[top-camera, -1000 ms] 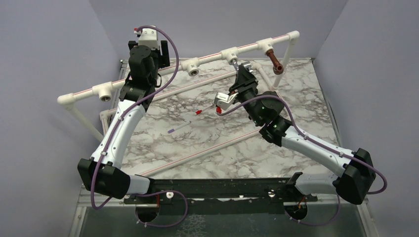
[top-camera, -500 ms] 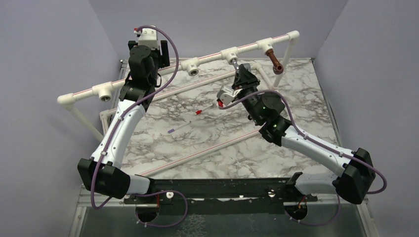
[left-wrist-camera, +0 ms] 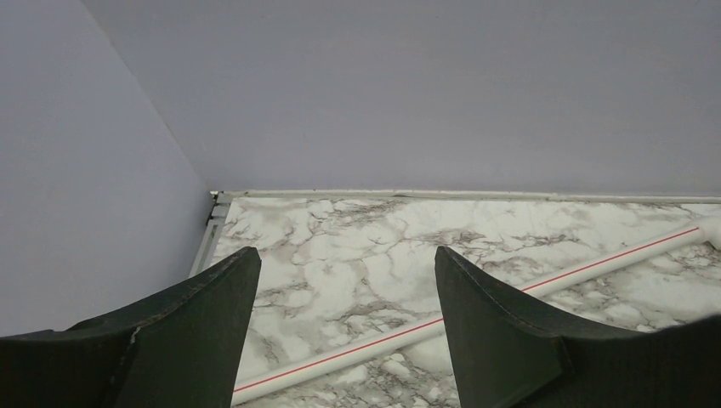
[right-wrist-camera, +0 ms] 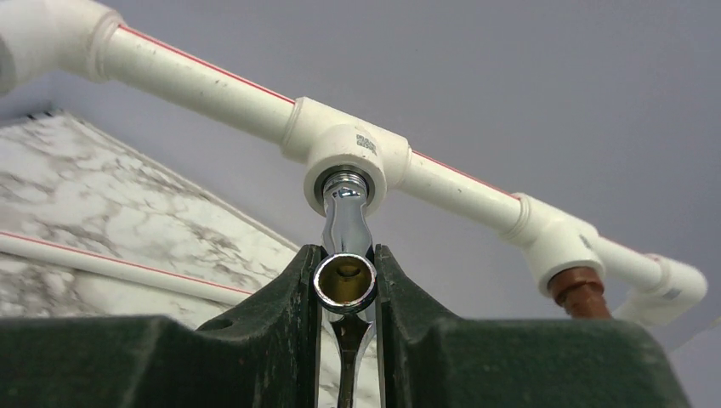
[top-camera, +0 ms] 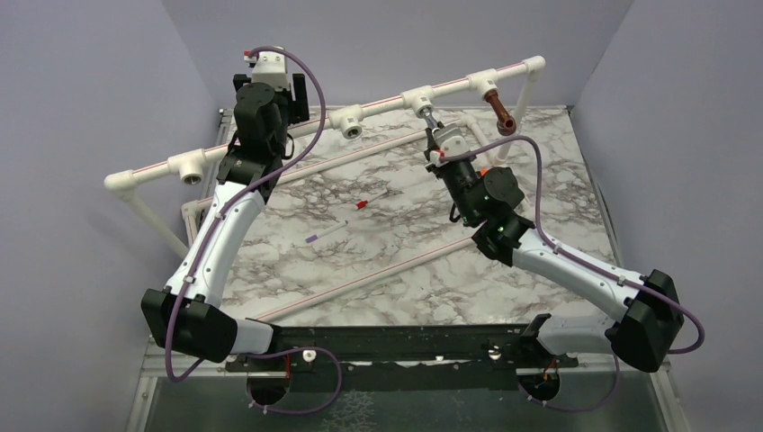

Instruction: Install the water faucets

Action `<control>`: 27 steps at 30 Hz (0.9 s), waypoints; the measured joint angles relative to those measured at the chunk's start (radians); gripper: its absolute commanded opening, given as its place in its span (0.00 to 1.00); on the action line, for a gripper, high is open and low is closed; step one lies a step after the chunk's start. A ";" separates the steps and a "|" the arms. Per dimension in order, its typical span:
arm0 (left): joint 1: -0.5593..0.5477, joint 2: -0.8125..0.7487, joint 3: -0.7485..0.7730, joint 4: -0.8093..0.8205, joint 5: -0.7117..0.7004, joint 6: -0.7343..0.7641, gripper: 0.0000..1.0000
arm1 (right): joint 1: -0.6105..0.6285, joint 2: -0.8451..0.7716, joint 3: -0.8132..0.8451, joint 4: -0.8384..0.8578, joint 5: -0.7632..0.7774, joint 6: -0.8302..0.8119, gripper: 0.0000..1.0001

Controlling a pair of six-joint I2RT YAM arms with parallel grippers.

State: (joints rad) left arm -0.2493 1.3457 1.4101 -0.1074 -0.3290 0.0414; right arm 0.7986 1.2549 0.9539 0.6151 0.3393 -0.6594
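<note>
The right gripper (right-wrist-camera: 345,285) clamps the shiny chrome curved faucet (right-wrist-camera: 344,219), its end in a white pipe tee (right-wrist-camera: 353,153) along the bench's far edge. The reddish-brown faucet (top-camera: 500,114) hangs near the far-right corner. The left gripper (left-wrist-camera: 344,285) gapes wide near the far-left corner.

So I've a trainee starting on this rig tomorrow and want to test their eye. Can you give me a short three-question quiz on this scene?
1. True or false: the left claw holds a faucet.
2. The right claw is shut on: A) the chrome faucet, B) a red-tipped stick, C) a loose pipe.
3. Fill in: the brown faucet hangs from the tee to the ___ of the chrome one's.

Key: 1 false, it is open and empty. 2 A. 3 right.
</note>
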 measured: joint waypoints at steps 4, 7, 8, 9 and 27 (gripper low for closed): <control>0.000 0.000 0.001 -0.001 0.000 0.000 0.77 | 0.000 0.000 -0.005 0.029 0.036 0.208 0.01; 0.000 0.000 0.001 -0.001 0.000 0.000 0.77 | 0.000 0.000 -0.011 0.052 0.058 0.346 0.01; 0.000 0.000 0.001 -0.001 0.000 0.000 0.77 | 0.000 0.000 -0.013 0.060 0.065 0.385 0.01; 0.000 0.000 0.001 -0.001 0.000 0.000 0.77 | 0.000 0.000 -0.016 0.068 0.072 0.419 0.01; -0.002 0.000 0.002 -0.003 0.004 0.000 0.77 | 0.000 -0.002 -0.021 0.080 0.178 0.824 0.04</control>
State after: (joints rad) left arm -0.2508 1.3457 1.4117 -0.1101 -0.3252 0.0410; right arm 0.7986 1.2526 0.9329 0.6949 0.5175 0.1642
